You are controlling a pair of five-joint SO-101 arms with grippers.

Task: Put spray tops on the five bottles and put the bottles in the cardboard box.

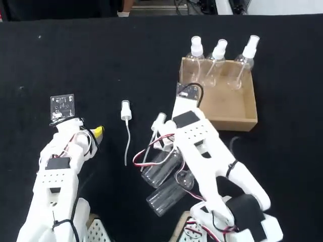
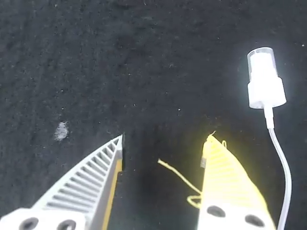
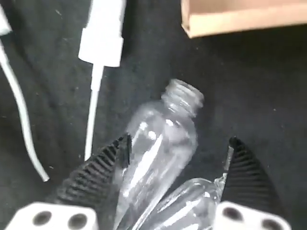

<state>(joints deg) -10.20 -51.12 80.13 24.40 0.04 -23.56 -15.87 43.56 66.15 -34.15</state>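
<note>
Right gripper (image 3: 180,141): jaws spread, gripping nothing, set either side of a bottle (image 3: 163,139) that lies on its side, open neck toward the box (image 1: 250,108).
Left gripper (image 2: 165,140): jaws spread, empty, over bare black cloth (image 2: 96,57), near a loose top (image 2: 265,79).
Second bottle (image 3: 192,201): uncapped, on its side, just beside the first and apparently touching it, close to one black jaw.
Other top (image 3: 103,33): lies on the cloth to the left of the first bottle's neck and the box, dip tube trailing past the right gripper's left jaw.
Capped bottles (image 1: 218,60): three, upright in a row along the far wall inside the box.
Status, by judgement: three of five done; two bottles and two tops outstanding.
Hazards, by judgement:
- A round, slick bottle may squirt or roll out as the jaws close.
- The second bottle sits close enough to be pinched along or knocked away.
- The trailing tube may snag under a jaw.
- A thin tube may bend and miss the neck.
</note>
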